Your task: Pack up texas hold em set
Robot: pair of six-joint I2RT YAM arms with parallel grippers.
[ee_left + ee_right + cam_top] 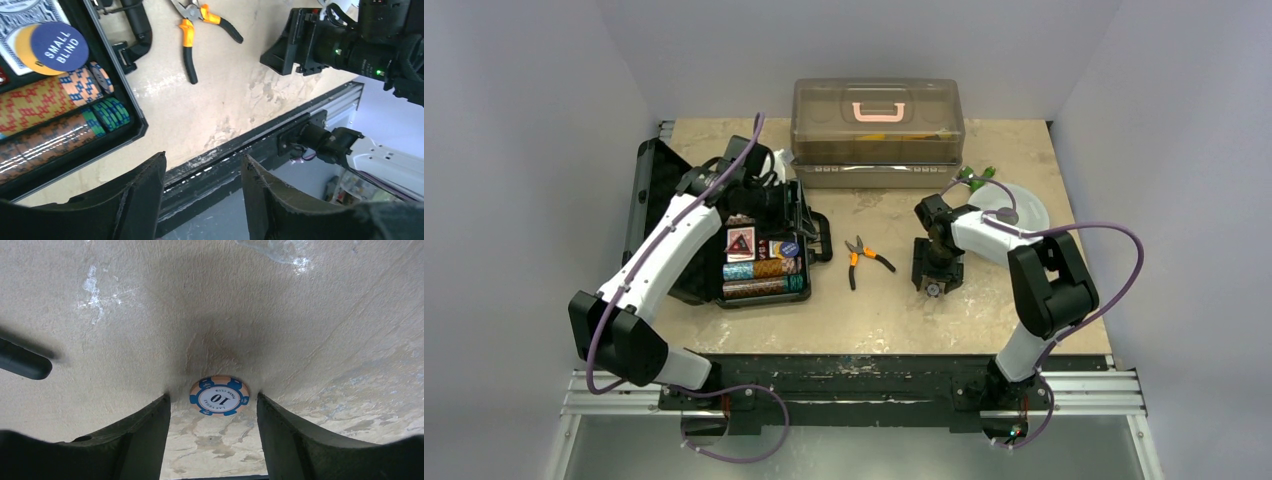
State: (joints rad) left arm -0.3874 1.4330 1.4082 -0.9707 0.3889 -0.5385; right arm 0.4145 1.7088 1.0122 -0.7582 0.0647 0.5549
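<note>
Black plastic, the case (764, 300) lies open on the left of the table (904, 320) in the top view, its long axis near to far, lid laid out left and handle (821, 240) pointing right. The chip rows (764, 278) run left to right at its near end. My left gripper (769, 190) hangs over its far end. My right gripper (934, 285) points down, right of the pliers (864, 258). From the left wrist, my fingers (140, 200) stand apart with nothing between them. From the right wrist, my fingers (290, 440) straddle a flat chip marked 10 (219, 396), touching neither side.
</note>
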